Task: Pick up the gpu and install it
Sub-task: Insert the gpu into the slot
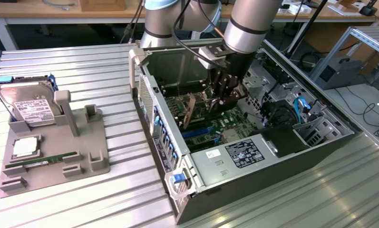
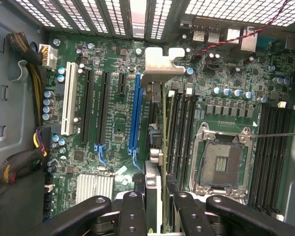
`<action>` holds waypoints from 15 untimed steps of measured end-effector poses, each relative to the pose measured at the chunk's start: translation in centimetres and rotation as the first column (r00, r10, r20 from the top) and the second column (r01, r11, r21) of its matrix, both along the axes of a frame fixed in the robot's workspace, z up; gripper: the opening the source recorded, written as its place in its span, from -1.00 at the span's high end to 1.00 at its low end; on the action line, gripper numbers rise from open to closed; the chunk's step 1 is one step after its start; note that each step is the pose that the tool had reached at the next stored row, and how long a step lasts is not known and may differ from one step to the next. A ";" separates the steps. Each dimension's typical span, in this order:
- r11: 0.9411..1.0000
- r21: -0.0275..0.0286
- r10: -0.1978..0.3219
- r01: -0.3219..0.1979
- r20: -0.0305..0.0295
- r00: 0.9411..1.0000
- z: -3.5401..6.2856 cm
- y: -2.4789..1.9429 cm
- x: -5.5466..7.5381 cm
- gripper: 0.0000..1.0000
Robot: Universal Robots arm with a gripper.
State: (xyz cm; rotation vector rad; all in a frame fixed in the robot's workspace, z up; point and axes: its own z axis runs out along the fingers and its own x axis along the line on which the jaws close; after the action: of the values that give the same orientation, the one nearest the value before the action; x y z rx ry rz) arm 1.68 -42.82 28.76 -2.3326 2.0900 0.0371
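Ribbed metal table point(image 1: 69, 66) bears an open computer case point(image 1: 253, 190). Inside, the gripper point(image 2: 156, 204) stands half-parted, clamped on the gpu point(image 2: 155, 177), edge-on between blue expansion slot point(image 2: 133, 113) and memory slots point(image 2: 182, 132); its silver bracket point(image 2: 162, 66) nears the vented rear wall point(image 2: 113, 17)

Thin green circuit card, the gpu point(image 1: 192, 112), stands on edge, slightly tilted, inside the open computer case point(image 1: 145, 90) over the motherboard point(image 2: 113, 128), just beside the blue slot point(image 2: 133, 113), its silver end bracket point(image 2: 160, 69) toward the vented wall.
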 end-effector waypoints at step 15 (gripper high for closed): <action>1.000 0.000 0.000 0.000 0.000 1.000 -0.51 -0.02 0.0 0.47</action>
State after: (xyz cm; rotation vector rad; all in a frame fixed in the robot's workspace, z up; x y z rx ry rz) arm 1.69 -42.84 28.25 -2.3326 2.0900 0.0372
